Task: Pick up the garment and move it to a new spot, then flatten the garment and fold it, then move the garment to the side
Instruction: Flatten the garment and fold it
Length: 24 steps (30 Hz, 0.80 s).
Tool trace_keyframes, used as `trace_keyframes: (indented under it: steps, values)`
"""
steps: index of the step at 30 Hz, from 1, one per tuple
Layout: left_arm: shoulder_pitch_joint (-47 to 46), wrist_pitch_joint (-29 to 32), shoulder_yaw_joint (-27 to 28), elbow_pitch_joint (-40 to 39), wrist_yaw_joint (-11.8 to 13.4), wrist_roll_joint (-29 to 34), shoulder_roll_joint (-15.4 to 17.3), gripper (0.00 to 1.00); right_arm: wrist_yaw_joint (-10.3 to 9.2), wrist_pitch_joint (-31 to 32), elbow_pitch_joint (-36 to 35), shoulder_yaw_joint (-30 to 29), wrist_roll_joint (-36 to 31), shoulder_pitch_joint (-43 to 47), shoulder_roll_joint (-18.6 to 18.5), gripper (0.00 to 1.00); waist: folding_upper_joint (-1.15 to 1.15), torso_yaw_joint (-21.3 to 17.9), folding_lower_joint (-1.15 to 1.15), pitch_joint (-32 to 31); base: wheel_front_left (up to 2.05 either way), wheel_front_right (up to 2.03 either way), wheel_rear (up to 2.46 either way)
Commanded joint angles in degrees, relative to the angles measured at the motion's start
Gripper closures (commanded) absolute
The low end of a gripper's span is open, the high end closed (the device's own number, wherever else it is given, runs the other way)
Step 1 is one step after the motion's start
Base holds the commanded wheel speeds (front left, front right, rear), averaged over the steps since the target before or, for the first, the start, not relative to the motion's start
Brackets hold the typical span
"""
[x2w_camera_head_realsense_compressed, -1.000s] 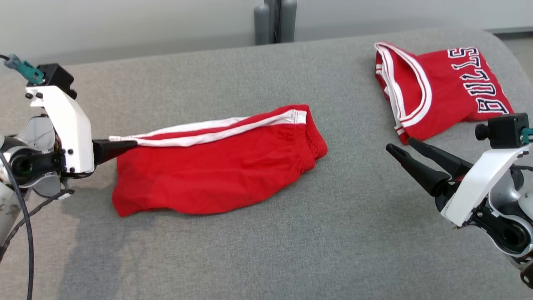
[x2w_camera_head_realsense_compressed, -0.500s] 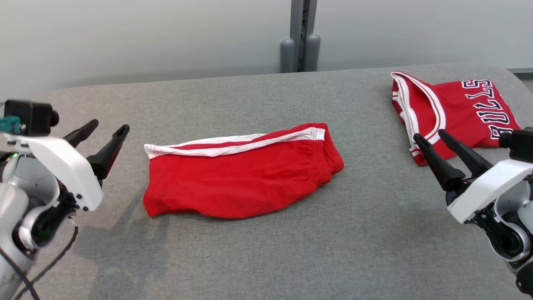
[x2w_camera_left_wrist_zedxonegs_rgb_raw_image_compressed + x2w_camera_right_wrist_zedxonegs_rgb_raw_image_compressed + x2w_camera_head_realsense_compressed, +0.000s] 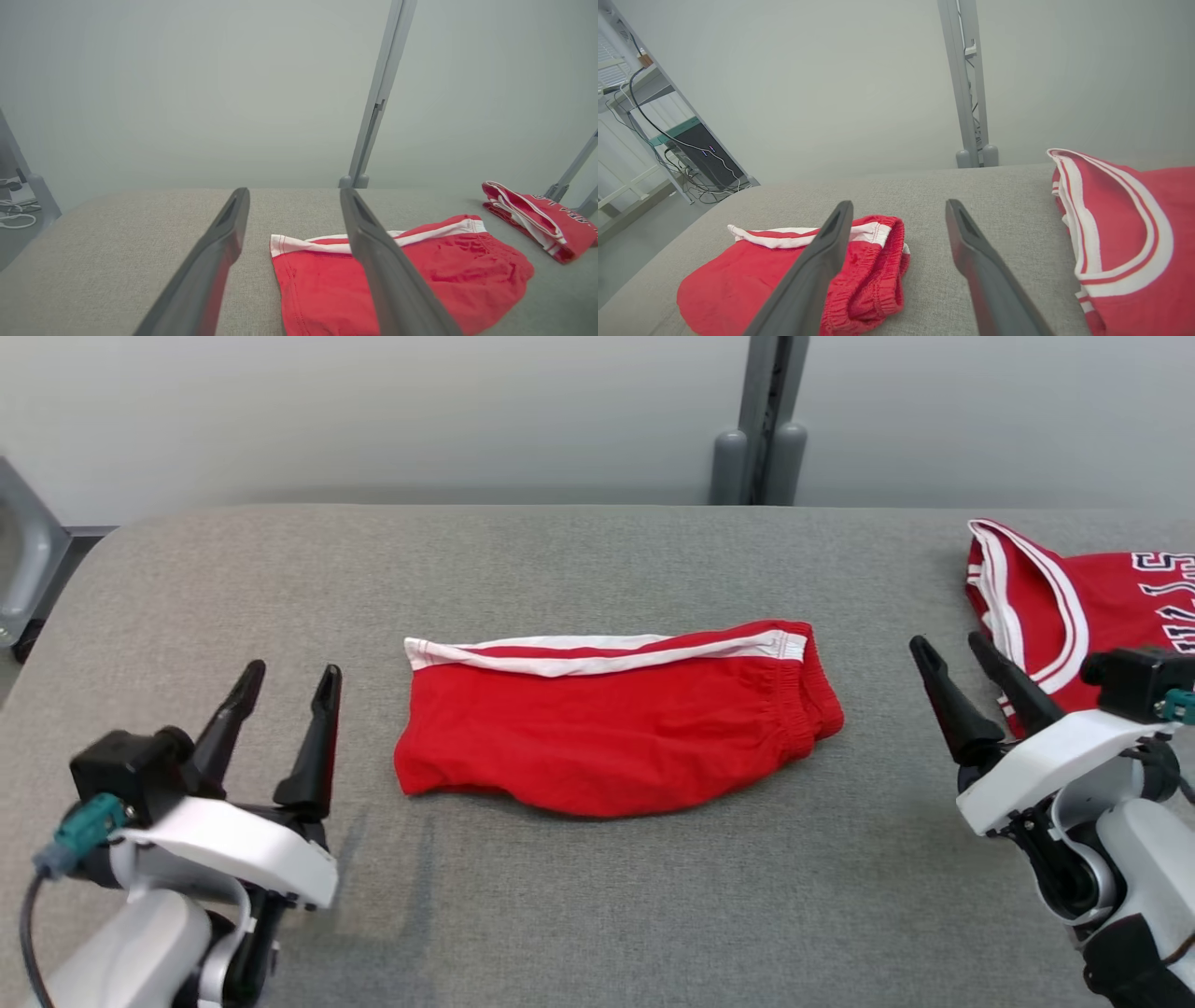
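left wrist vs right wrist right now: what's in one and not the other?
Left wrist view's own: the left hand, fingers apart, a slanted grey strut at the right edge, and loose white cables on the floor at far left.
Right wrist view's own: the right hand, fingers apart, and a black box trailing cables at left.
Shared: the red shorts lying on the grey padded surface, the red jersey beside them but apart, and the upright grey post behind.

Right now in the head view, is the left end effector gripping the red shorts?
No, the left end effector stands open and empty, with a gap of grey table between it and the shorts.
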Motion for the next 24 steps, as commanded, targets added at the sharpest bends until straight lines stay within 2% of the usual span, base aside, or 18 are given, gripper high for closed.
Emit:
trace_keyframes:
  steps: [1, 8, 12, 13, 20, 24]
  values:
    - [1.73, -0.71, 1.1, -0.35, 0.44, 1.01, -1.86, 0.0, 0.05, 0.46, 1.29, -0.83, -0.79, 0.72, 0.71, 0.0, 0.0, 0.92, 0.0, -0.21, 0.0, 0.0, 0.0]
    - [7.47, -0.99, 7.08, -0.98, -0.99, 7.59, -9.61, 0.0, 0.05, 5.03, 7.29, -0.33, -1.81, -1.63, 4.3, 0.0, 0.0, 1.96, 0.0, -0.43, 0.0, 0.0, 0.0]
    - [10.2, -1.01, 10.31, -0.81, -3.87, 11.36, -13.51, 0.0, 0.05, 7.31, 11.61, 0.25, -1.56, -4.1, 5.36, 0.0, 0.0, 2.97, 0.0, 0.33, 0.0, 0.0, 0.0]
    - [10.2, -1.01, 10.31, -0.81, -3.87, 11.36, -13.51, 0.0, 0.05, 7.31, 11.61, 0.25, -1.56, -4.1, 5.36, 0.0, 0.0, 2.97, 0.0, 0.33, 0.0, 0.0, 0.0]
    - [11.42, -1.01, 13.02, 2.01, -8.51, 15.19, -18.54, 0.0, 0.05, 10.19, 19.59, 1.12, -1.41, -8.72, 7.06, 0.0, 0.0, 5.3, 0.0, 1.7, 0.0, 0.0, 0.0]
    - [11.54, -1.03, 14.28, 3.89, -10.48, 16.78, -20.35, 0.0, 0.05, 12.09, 24.76, 0.93, -1.33, -11.0, 7.72, 0.0, 0.0, 6.74, 0.0, 2.37, 0.0, 0.0, 0.0]
